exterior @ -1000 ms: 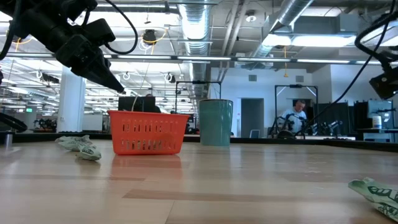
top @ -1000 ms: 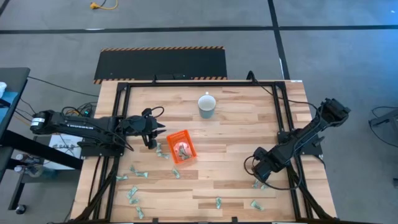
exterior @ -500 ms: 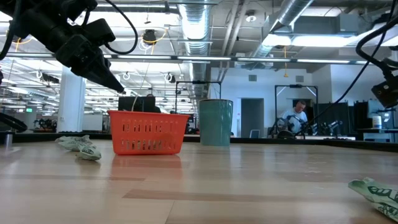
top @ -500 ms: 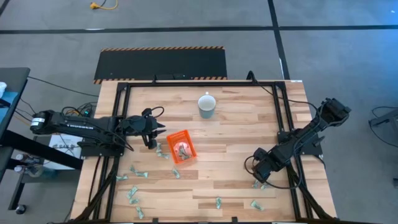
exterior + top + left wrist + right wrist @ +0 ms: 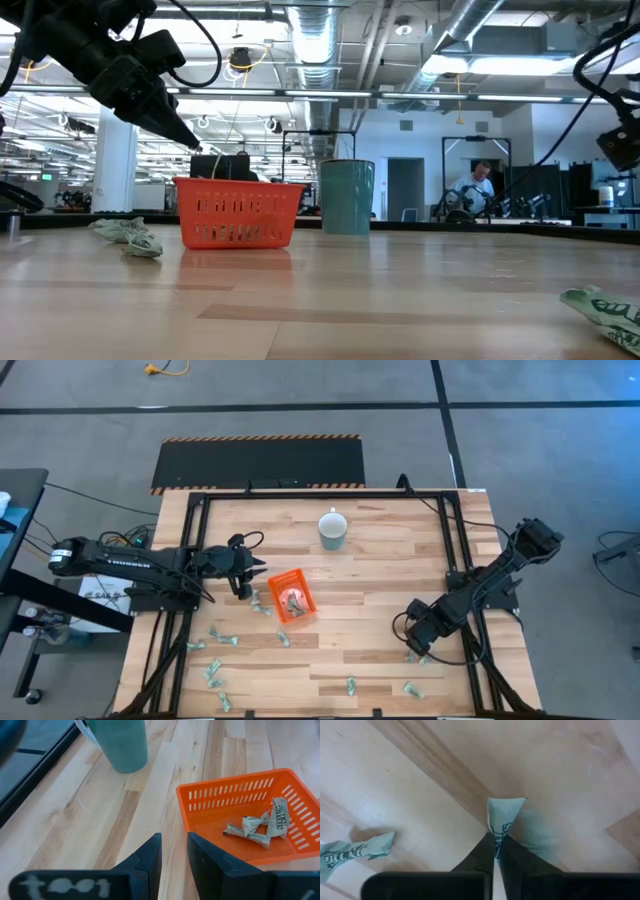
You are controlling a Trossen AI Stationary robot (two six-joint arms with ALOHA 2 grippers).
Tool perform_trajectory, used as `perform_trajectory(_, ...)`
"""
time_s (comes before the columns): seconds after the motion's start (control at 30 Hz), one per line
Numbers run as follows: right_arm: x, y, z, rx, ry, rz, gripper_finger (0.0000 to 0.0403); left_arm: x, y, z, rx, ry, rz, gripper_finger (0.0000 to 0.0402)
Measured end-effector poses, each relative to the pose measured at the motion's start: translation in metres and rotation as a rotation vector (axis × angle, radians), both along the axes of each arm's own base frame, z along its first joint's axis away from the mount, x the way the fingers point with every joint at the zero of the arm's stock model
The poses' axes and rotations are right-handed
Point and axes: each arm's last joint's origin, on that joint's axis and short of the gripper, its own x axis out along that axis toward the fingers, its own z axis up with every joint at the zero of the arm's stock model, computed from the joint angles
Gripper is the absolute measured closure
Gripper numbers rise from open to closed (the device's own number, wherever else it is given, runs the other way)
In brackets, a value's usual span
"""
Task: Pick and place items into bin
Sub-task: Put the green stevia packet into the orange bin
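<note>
The orange bin (image 5: 292, 596) sits a bit left of the table's middle, and there are a few crumpled green-and-white items (image 5: 257, 826) already lying inside it. More loose items (image 5: 217, 639) are scattered on the wood in front of the bin and down along the near edge, plus one small crumpled piece (image 5: 128, 235) just beside the bin in the low view.

The left gripper (image 5: 258, 571) hovers right next to the bin's left side, above the table, fingers (image 5: 150, 860) nearly together with only a thin gap and nothing between them.

Over at the right side, the right gripper (image 5: 496, 851) is down low near the table's right edge, fingers pinched tight on one pale green item (image 5: 503, 817), with another item (image 5: 355, 851) lying close by.

The mug (image 5: 332, 528) stands behind the bin, toward the far edge.
</note>
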Motion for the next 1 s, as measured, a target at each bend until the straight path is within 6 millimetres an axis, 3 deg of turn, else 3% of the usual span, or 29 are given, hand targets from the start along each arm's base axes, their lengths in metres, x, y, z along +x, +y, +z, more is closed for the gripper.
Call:
perform_trajectory(0.3, 0.022, 0.013, 0.026, -0.002, -0.156, 0.062, 0.04, 0.0, 0.0, 0.0, 0.003, 0.0, 0.004, 0.0319)
perform_trajectory(0.5, 0.052, 0.01, 0.057, -0.141, -0.389, 0.143, 0.0398, 0.0, 0.001, 0.0, 0.016, 0.0, 0.024, 0.0319)
perform_trajectory(0.67, 0.093, -0.01, 0.084, -0.298, -0.662, 0.233, 0.0399, 0.0, 0.001, 0.0, 0.017, 0.0, 0.024, 0.0319)
perform_trajectory(0.83, 0.137, -0.039, 0.106, -0.331, -0.98, 0.331, 0.04, 0.0, 0.001, 0.0, 0.017, 0.0, 0.024, 0.0319)
perform_trajectory(1.0, 0.165, -0.07, 0.104, -0.323, -1.105, 0.389, 0.0399, 0.0, 0.001, 0.0, 0.017, 0.0, 0.024, 0.0319)
